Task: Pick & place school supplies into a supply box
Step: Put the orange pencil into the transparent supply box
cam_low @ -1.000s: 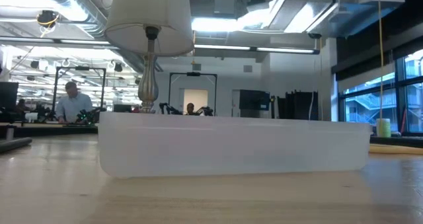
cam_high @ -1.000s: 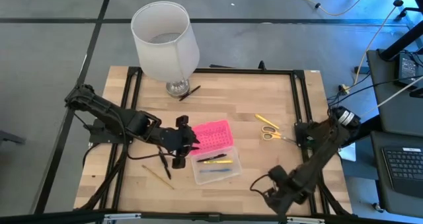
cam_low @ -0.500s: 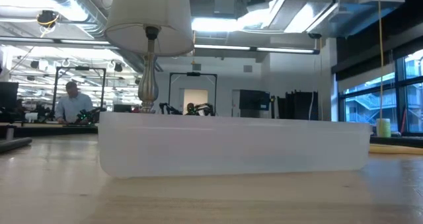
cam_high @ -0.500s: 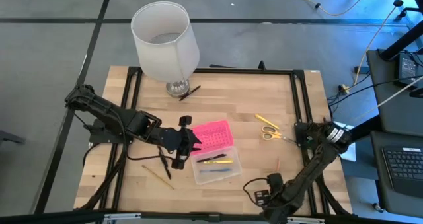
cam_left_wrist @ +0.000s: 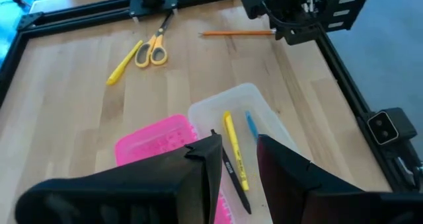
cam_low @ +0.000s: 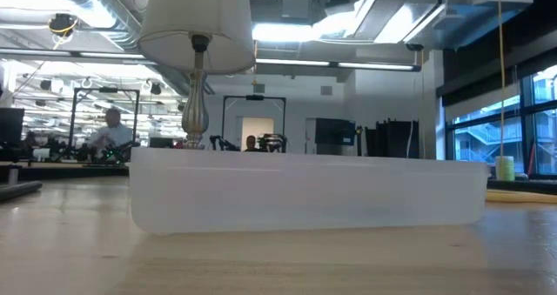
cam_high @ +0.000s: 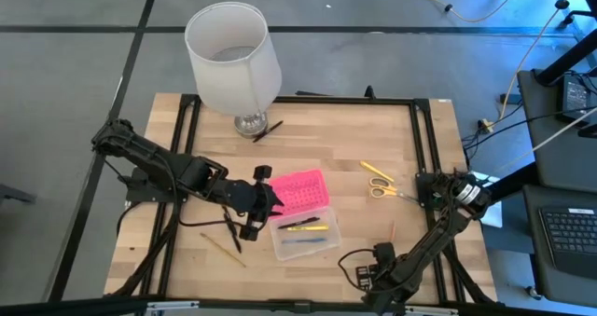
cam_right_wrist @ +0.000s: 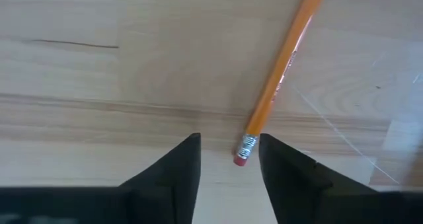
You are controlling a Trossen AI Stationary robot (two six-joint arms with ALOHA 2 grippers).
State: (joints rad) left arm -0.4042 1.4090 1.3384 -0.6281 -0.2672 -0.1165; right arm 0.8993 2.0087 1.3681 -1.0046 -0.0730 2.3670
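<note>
The supply box stands open mid-table: its pink lid (cam_high: pixel 300 189) lies flat behind the clear base (cam_high: pixel 305 234), which holds a black, a yellow and a blue pen (cam_left_wrist: pixel 232 159). My left gripper (cam_high: pixel 269 204) (cam_left_wrist: pixel 236 148) hovers open at the box's left end, touching nothing. Yellow-handled scissors (cam_high: pixel 378 181) and an orange pencil (cam_high: pixel 392 232) lie on the table right of the box. My right gripper (cam_high: pixel 373 277) (cam_right_wrist: pixel 228 145) is open near the table's near edge, and the pencil's eraser end (cam_right_wrist: pixel 242 158) shows between its fingers, apart from them. A black pen (cam_high: pixel 229 230) and a tan pencil (cam_high: pixel 222 249) lie left of the box.
A white-shaded lamp (cam_high: pixel 233 60) stands at the far left of the table, with a black pen (cam_high: pixel 267 130) by its foot. A black frame (cam_high: pixel 424 148) runs around the table. In the low view the box's clear wall (cam_low: pixel 305 191) fills the foreground.
My right arm has folded in and its gripper has moved toward the table's near-left, close to the near edge. The orange pencil, not visible a second ago, now lies in plain view on the table right of the box.
</note>
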